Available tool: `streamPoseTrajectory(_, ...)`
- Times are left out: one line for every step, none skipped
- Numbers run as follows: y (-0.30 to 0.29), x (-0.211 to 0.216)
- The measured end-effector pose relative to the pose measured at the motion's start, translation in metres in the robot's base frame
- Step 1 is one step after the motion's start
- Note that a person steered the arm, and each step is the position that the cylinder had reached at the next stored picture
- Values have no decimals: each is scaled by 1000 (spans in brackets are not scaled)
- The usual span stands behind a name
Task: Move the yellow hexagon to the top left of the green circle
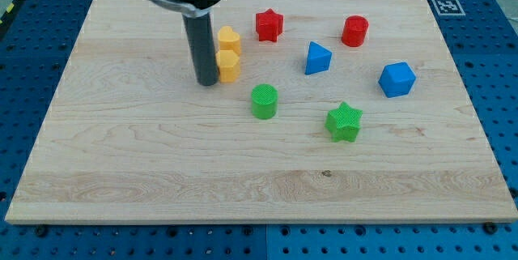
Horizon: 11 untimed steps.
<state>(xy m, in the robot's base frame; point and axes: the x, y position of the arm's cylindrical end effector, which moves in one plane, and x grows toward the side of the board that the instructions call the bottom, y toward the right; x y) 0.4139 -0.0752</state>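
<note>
While my tip (pixel 207 82) touches the yellow hexagon (pixel 229 65), a yellow heart (pixel 228 37) abuts it.

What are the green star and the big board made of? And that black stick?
The green star looks like plastic, probably 3D-printed: its top shows fine ridged lines and a matte finish. The board looks like pale wood, with long grain streaks, plank seams and a small knot. My tip, just left of the yellow hexagon, ends a dark smooth rod, maybe metal or plastic; the sheen alone can't settle it.
</note>
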Motion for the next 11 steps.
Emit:
streamPoseTrajectory(2, -6)
streamPoseTrajectory(-33, -7)
streamPoseTrajectory(-38, -38)
streamPoseTrajectory(-12, -52)
streamPoseTrajectory(-2, -52)
streamPoseTrajectory(-1, -52)
streamPoseTrajectory(1, -52)
streamPoseTrajectory(8, -50)
streamPoseTrajectory(12, -47)
streamPoseTrajectory(14, -40)
streamPoseTrajectory(18, -36)
